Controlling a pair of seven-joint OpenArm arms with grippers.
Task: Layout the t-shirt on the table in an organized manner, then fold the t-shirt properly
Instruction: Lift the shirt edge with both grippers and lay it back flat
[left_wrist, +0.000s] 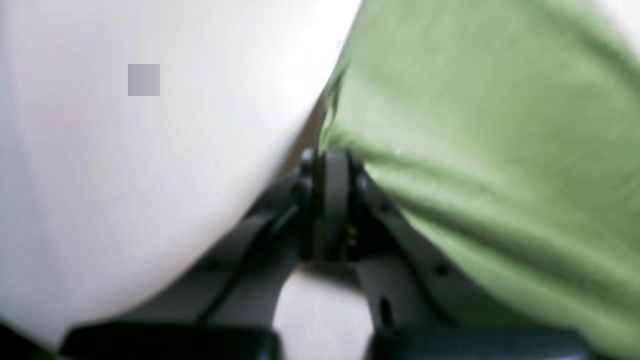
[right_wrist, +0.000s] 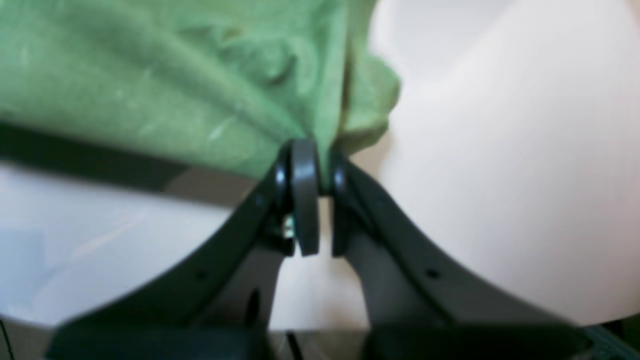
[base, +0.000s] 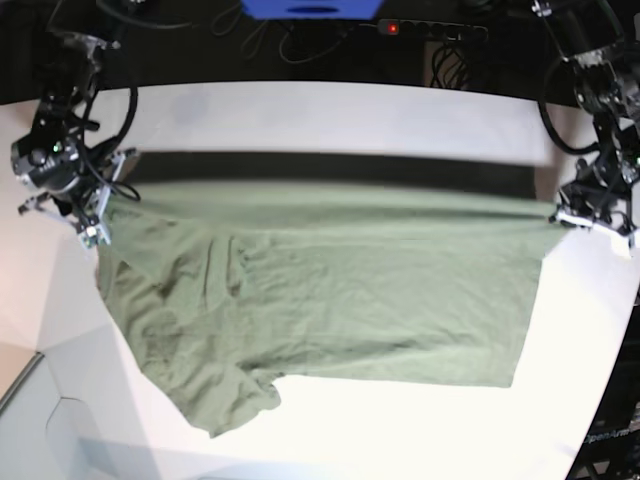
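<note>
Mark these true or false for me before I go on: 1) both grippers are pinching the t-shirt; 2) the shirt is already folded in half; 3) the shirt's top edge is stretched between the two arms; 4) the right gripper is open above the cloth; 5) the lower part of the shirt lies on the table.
1) True: the left gripper and the right gripper are each shut on the t-shirt.
2) False: it is spread out in a single wrinkled layer.
3) True: that edge runs taut from arm to arm.
4) False: it is clamped on bunched fabric.
5) True: it rests on the table.
</note>
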